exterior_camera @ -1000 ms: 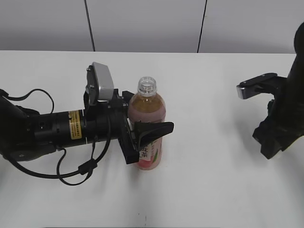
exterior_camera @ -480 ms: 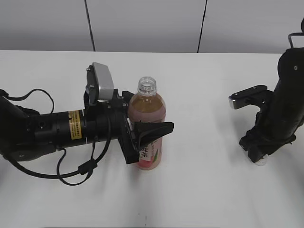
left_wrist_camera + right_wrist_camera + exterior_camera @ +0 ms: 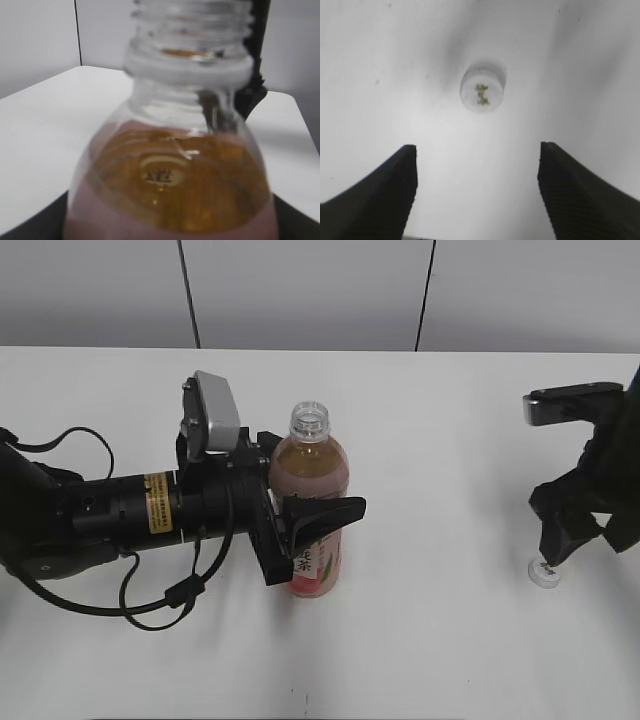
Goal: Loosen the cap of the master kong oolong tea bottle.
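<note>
Cap [image 3: 482, 92]: small, round, white plastic.

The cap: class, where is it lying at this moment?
The cap lies alone on the white table at the exterior view's right, just below the open right gripper and far from the uncapped bottle held by the left gripper.

Bottle [image 3: 311, 515]: label partly hidden behind the left gripper [image 3: 300, 525] in the exterior view, its base cut off by the bottom edge of the left wrist view, and neck threads blurred there. Cap [image 3: 482, 93]: top mark too smeared to read in the right wrist view, partly hidden behind the right gripper [image 3: 560, 540] in the exterior view. Right arm cut off at the frame edge past the cap.
</note>
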